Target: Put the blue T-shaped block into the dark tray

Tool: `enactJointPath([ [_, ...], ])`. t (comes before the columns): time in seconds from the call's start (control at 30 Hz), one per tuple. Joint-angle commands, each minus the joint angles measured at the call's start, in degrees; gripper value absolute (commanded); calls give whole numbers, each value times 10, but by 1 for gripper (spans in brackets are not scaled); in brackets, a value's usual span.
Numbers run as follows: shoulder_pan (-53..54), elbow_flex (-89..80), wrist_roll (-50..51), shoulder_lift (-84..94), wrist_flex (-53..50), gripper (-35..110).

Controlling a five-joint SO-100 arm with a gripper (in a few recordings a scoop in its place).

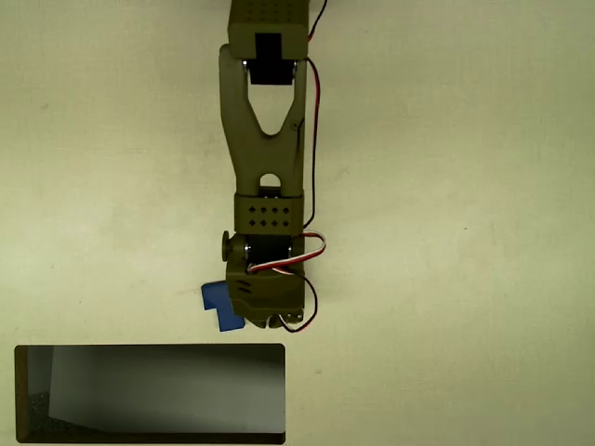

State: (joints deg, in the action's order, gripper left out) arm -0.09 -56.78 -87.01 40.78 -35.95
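The blue T-shaped block (220, 307) lies on the pale desk (465, 232), just above the upper rim of the dark tray (149, 395) in the overhead view and not yet inside it. The block sits at the left side of the end effector (265, 311), touching or partly tucked beneath the olive-green wrist housing, so only its left portion shows: a solid blue, flat piece with a stepped outline, one lobe projecting up and left and another down. Its long axis cannot be read with certainty because the housing covers the rest. The fingers themselves are hidden beneath the wrist from this angle; whether they are spread, pressed together or pinching the block cannot be told. The arm (268, 139) reaches straight down the picture from the top edge. The tray lies directly below and to the left of the block, close by; the coming move therefore appears to be a short carry downward over the rim.
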Motion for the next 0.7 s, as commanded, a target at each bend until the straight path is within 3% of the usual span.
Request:
enactJointPath([
  [0.0, 15, 14, -25, -3, -20, 0],
  [0.2, 7, 47, -33, -7, -53, 0],
  [0.3, -26, 60, 13, 18, -95, 0],
  [0.5, -76, 62, 102, 127, -380, 0],
  [0.67, -62, 6, 65, 158, -520, 0],
])
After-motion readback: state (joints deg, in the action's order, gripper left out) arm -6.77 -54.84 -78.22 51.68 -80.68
